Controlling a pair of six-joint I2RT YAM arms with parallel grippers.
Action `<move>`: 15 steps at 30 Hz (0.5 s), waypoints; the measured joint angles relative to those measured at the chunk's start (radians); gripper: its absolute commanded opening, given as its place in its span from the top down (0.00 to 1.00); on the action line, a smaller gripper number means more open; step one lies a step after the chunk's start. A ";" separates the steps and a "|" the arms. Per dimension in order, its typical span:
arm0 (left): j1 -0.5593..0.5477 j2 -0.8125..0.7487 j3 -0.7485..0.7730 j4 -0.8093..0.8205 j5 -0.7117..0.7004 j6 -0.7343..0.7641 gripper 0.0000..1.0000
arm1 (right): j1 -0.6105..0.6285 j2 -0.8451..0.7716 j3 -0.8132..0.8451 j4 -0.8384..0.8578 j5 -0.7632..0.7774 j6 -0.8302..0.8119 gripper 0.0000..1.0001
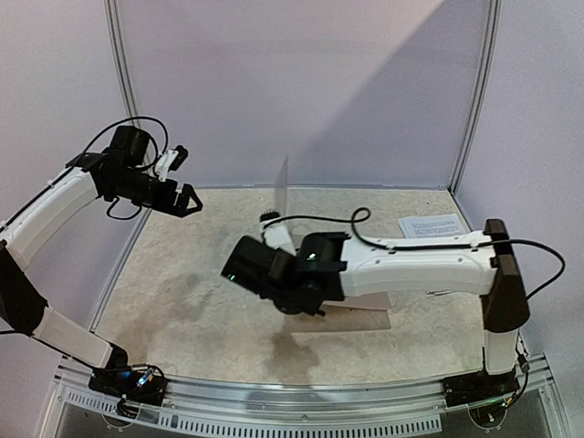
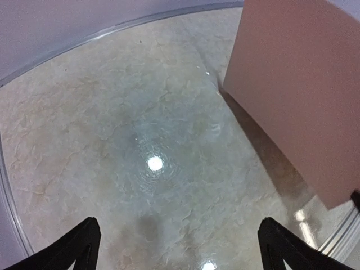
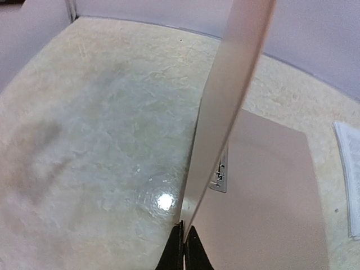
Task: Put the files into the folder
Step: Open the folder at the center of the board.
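The brown-tan folder lies open on the table, its lower leaf [image 3: 264,197] flat and a small metal clip [image 3: 219,175] showing near the spine. Its cover [image 3: 233,95] stands upright, pinched at the edge by my shut right gripper [image 3: 184,236]. From above, the cover [image 1: 281,187] rises over the right gripper [image 1: 272,230]. The files [image 1: 431,224], white printed sheets, lie at the back right, apart from the folder, and their edge [image 3: 350,174] shows in the right wrist view. My left gripper [image 1: 187,199] hangs high at the left, open and empty [image 2: 179,247], facing the cover [image 2: 298,84].
Pale walls with metal posts [image 1: 120,82] close in the beige mottled table [image 1: 182,292] on three sides. The right arm [image 1: 411,265] stretches across the table's middle above the folder's lower leaf. A metal rail [image 1: 301,397] runs along the near edge.
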 measured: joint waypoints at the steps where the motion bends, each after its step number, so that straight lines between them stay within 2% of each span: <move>1: 0.021 0.000 0.000 0.016 0.012 -0.040 0.00 | 0.023 0.049 0.049 -0.034 0.031 -0.054 1.00; 5: 0.089 0.000 0.000 0.063 0.066 -0.203 0.00 | 0.094 0.196 0.143 -0.098 0.109 -0.273 1.00; 9: 0.098 0.002 -0.016 0.100 0.134 -0.329 0.01 | 0.142 0.291 0.154 -0.084 0.156 -0.496 1.00; 15: 0.100 0.026 -0.087 0.097 0.128 -0.388 0.00 | 0.161 0.354 0.174 -0.031 0.165 -0.689 0.98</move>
